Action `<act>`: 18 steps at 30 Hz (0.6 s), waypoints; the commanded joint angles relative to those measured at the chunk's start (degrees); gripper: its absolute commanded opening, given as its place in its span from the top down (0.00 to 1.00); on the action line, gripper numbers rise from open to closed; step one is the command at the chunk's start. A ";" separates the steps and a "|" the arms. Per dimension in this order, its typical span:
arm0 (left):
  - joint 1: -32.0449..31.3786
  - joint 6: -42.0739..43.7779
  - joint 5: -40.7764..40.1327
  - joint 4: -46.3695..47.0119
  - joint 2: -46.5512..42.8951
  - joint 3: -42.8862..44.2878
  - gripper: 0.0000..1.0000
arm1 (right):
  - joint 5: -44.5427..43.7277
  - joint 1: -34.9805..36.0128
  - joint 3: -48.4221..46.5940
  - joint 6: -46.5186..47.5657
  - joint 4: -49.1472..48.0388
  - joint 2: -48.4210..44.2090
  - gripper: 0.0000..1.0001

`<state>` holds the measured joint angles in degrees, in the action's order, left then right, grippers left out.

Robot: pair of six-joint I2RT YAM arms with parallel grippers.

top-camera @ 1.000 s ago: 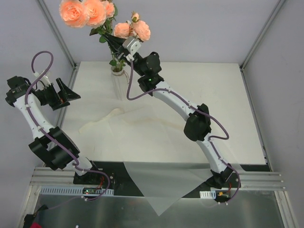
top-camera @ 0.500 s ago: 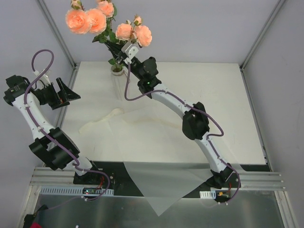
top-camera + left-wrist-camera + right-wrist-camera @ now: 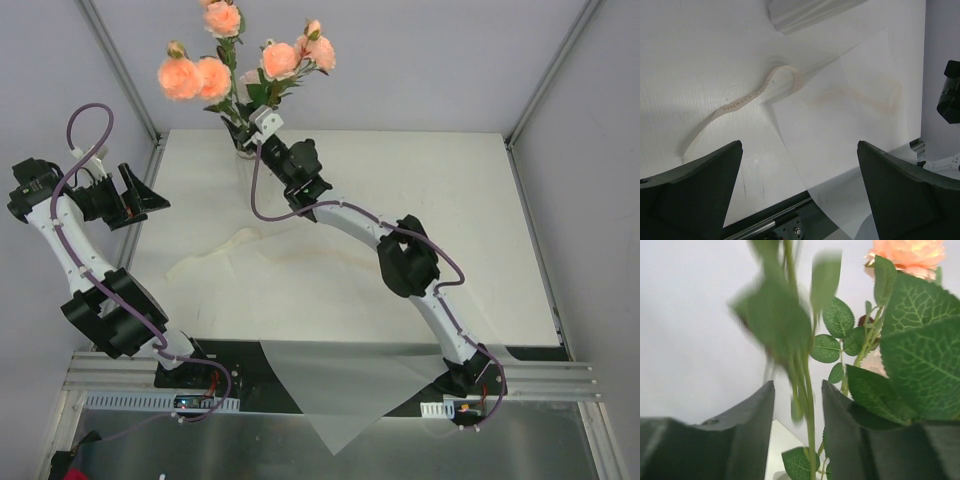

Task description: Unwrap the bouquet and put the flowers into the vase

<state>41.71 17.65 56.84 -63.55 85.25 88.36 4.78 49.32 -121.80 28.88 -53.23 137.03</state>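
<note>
Two arms: only my right one is working. The left sits off to the side, I'd guess to keep it clear.
Flowers: the long-stemmed artificial roses with peach-pink blooms and green leaves [image 3: 247,88] stand upright at the back-left of the white table [image 3: 450,200]. The stems look to be down in the small white ribbed vase [image 3: 805,17].
Right gripper [image 3: 798,390]: just above the vase mouth, jaws parted, with a thin green stem running loose through the gap. Looks to me like a release, not a pinch.
Left gripper [image 3: 145,198]: spread wide, holding nothing.
Wrapper: the translucent white wrapping sheet [image 3: 840,135] lies flat mid-table, its near corner hanging over the edge, so unwrapping looks done.
Ribbon: the cream raffia ribbon [image 3: 740,102] curls on the table, its loop at the sheet's corner.
Writing: dark print runs along the ribbon, too small for me to read. No other labels spotted.
</note>
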 commanded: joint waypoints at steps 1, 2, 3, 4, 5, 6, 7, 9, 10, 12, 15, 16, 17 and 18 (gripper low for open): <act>0.38 2.48 1.78 -1.58 -2.19 0.06 0.01 | -10.48 1.91 -2.21 0.03 -3.11 -4.93 0.51; 0.30 2.65 1.78 -1.66 -2.37 -0.03 0.01 | -11.71 2.18 -2.30 0.21 -2.06 -5.02 0.50; 0.30 2.74 1.87 -1.75 -2.46 -0.11 0.01 | -13.72 2.53 -2.30 0.47 -1.09 -5.46 0.48; 0.30 2.92 1.87 -1.84 -2.72 -0.20 0.01 | -15.22 3.41 -2.13 0.82 -0.21 -5.81 0.46; 0.30 3.00 2.13 -2.02 -2.90 -0.46 0.01 | -16.71 3.76 -0.47 1.00 0.14 -6.33 0.45; 0.30 3.09 2.31 -2.02 -3.07 -0.64 0.01 | -18.64 4.11 0.93 1.35 0.23 -8.25 0.43; 0.30 2.92 2.49 -1.93 -3.25 -0.90 0.01 | -19.71 5.07 2.78 1.61 0.41 -9.32 0.39; 0.30 2.92 3.10 -2.02 -3.78 -1.34 0.01 | -23.03 6.22 7.61 4.23 1.90 -12.91 0.36; 0.38 2.92 3.28 -2.02 -4.21 -1.52 0.01 | -25.15 7.71 8.93 4.86 2.86 -14.06 0.33; 0.38 2.74 3.54 -2.02 -4.57 -1.78 0.01 | -29.97 8.77 15.23 4.96 5.15 -18.52 0.16; 0.30 2.56 3.37 -2.02 -5.18 -1.78 0.01 | -33.33 9.74 26.04 1.97 6.47 -25.82 0.04; 0.30 2.65 3.28 -2.02 -5.36 -1.87 0.01 | -34.12 10.00 28.61 0.31 8.39 -27.50 0.04; 0.38 2.74 3.37 -1.93 -5.62 -1.96 0.01 | -34.91 10.27 30.63 -0.31 9.54 -29.17 0.04; 0.21 2.65 3.19 -1.84 -5.62 -1.87 0.01 | -35.27 10.27 34.40 -0.93 10.86 -32.32 0.04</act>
<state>41.71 18.92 57.58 -64.36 81.87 86.83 -23.53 59.83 -95.07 31.16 -44.88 115.46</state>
